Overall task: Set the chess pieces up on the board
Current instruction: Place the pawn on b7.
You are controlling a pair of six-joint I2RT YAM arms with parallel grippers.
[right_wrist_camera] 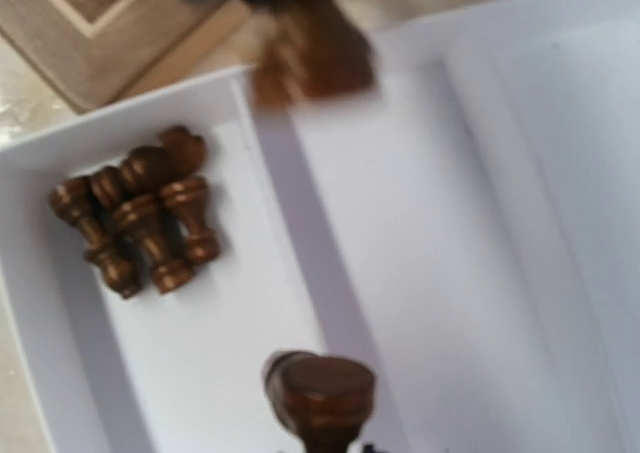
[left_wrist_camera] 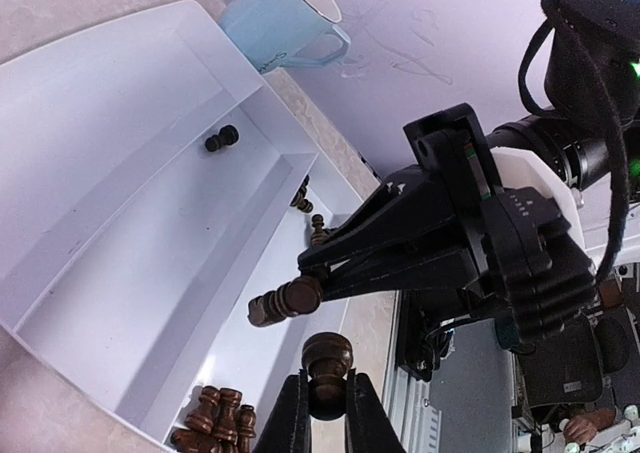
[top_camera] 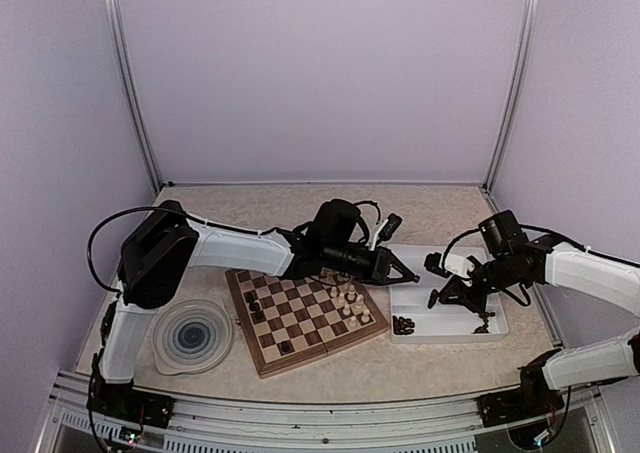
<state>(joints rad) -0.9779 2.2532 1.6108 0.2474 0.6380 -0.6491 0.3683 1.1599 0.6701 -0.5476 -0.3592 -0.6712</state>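
Over the mottled beige bench (top_camera: 260, 208), the top view has both arms meeting at the white tray (top_camera: 460, 323), likely because the unplaced dark stock lies there. The left pincer (top_camera: 408, 271) reaches past the board (top_camera: 305, 325) to the tray's far-left edge. The right pincer (top_camera: 437, 295) hangs over its middle. The checkered board sits askew between the tray and a swirled plate (top_camera: 193, 335). Cream pieces (top_camera: 347, 298) crowd its far-right corner, and a few dark ones (top_camera: 254, 306) stand at its left.

From the left wrist, the left pincer's two slim fingers are pressed on a dark piece (left_wrist_camera: 328, 368), whose rounded end pokes beyond the tips. Opposite, the right pincer pinches a second dark piece (left_wrist_camera: 285, 300) that juts out sideways. I judge it would need turning upright before it could stand on a square. The tray looks like smooth, glossy plastic with two raised ridges splitting it in three. A lone piece (left_wrist_camera: 222, 138) lies in the middle compartment. A pale blue cup (left_wrist_camera: 285, 18) stands beyond the tray.

From the right wrist, that second piece fills the bottom edge, with its fingers barely showing. The wood is turned, ringed and varnished brown. A dark cluster (right_wrist_camera: 135, 218) lies tumbled in the compartment nearest the board's pale border.
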